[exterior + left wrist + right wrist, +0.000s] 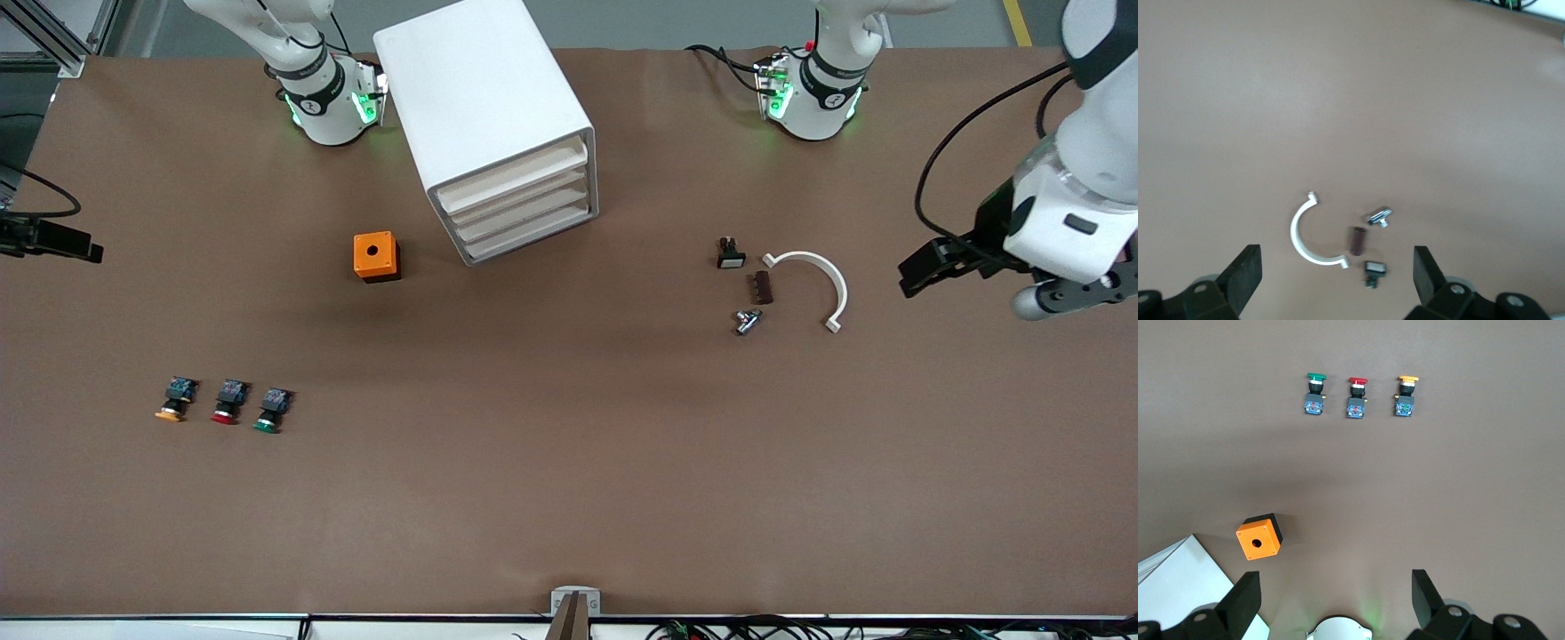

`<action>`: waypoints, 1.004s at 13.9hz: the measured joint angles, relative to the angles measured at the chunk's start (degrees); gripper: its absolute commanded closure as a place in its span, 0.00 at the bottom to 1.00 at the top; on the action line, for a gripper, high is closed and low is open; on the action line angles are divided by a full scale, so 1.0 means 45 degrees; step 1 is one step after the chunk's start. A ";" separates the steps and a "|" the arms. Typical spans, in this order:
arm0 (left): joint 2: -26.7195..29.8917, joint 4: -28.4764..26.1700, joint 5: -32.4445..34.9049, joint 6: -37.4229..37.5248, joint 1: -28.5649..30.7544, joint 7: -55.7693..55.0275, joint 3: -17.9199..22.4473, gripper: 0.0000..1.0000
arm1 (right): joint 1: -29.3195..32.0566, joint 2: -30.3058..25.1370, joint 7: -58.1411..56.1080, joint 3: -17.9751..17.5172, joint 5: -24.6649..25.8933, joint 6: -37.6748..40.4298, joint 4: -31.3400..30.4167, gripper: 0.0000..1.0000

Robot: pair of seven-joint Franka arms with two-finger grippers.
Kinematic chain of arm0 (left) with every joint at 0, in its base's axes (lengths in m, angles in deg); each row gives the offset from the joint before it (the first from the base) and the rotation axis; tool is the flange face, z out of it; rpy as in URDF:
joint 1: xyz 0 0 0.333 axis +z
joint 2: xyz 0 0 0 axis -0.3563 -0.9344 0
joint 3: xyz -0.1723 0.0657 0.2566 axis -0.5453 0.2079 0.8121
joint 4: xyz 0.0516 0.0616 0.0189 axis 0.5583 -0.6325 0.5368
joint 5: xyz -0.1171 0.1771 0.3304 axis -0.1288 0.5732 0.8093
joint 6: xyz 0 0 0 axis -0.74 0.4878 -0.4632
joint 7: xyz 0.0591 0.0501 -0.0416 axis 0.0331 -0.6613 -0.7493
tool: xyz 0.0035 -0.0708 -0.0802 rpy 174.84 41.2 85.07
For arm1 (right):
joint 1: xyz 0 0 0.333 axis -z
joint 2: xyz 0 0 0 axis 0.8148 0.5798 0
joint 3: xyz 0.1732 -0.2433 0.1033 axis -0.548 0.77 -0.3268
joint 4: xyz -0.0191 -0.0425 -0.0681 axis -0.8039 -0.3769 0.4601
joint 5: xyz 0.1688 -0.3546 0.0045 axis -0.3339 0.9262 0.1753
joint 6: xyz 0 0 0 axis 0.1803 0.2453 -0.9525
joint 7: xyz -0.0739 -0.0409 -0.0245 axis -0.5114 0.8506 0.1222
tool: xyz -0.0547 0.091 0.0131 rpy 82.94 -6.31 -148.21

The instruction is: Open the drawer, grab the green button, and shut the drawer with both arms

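The white cabinet (480, 98) stands between the arm bases, and its three cream drawer fronts (524, 200) are all pushed in. The green-capped button (268, 412) lies on the table near the right arm's end, nearer the front camera than the cabinet. It also shows in the right wrist view (1314, 393). My left gripper (916, 276) hangs open and empty over the table at the left arm's end; its jaws stand wide apart in the left wrist view (1337, 280). My right gripper (1337, 600) is open and empty, high above its own base, and shows at the left edge of the front view.
A red-capped button (228, 404) and an orange-capped button (175, 402) lie beside the green one. An orange box with a hole (376, 256) sits by the cabinet. A white curved piece (822, 276), a brown block (762, 287), a black switch (730, 254) and a bolt (747, 321) lie near the left gripper.
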State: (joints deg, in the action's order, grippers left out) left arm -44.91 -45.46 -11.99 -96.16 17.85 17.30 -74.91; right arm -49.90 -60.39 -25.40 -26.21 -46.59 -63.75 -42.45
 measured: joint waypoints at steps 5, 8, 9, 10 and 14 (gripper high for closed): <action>0.1484 -0.1056 0.0000 0.0573 0.0260 0.2422 0.0783 0.00 | -0.0151 -0.0655 -0.0001 -0.0149 -0.0022 -0.0050 -0.0395 0.00; 0.2427 -0.2029 0.0000 0.0580 0.0269 0.3100 0.1153 0.00 | -0.0163 -0.1274 -0.0087 -0.0161 -0.0022 -0.0502 -0.1153 0.00; 0.2660 -0.2281 0.0000 0.0579 0.0280 0.3142 0.1167 0.00 | -0.0186 -0.1533 -0.0176 -0.0163 -0.0023 -0.0754 -0.1474 0.00; 0.2821 -0.2457 0.0000 0.0574 0.0293 0.3148 0.1168 0.00 | -0.0256 -0.1821 -0.0237 -0.0161 -0.0023 -0.1052 -0.1856 0.00; 0.2909 -0.2657 0.0000 0.0568 0.0357 0.3192 0.1176 0.00 | -0.0655 -0.3239 -0.0244 -0.0160 -0.0023 -0.2348 -0.3826 0.00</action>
State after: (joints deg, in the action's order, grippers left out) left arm -31.82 -57.41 -11.99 -93.60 19.45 31.66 -69.62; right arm -52.85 -74.97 -26.50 -26.93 -46.69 -74.32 -59.67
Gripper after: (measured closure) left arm 0.000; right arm 0.000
